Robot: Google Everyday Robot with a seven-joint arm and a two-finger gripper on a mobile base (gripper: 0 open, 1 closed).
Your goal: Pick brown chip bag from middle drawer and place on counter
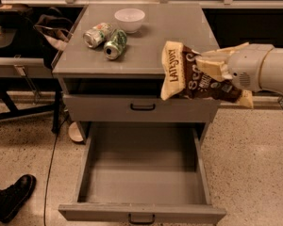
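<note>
My gripper (212, 66) comes in from the right and is shut on the brown chip bag (191, 76). The bag hangs in the air, lying crosswise, over the front right edge of the counter (170, 36). Its cream end with dark lettering points left. Below, a wide grey drawer (144, 178) with a small black handle stands pulled fully out and holds nothing. A shut drawer front (141, 108) with a black handle sits above it, under a dark open slot.
Two green-and-silver soda cans (106, 37) lie on the counter's left half, next to a white bowl (129, 19) at the back. A dark boot (12, 197) is on the speckled floor at lower left. Black furniture legs stand at the left.
</note>
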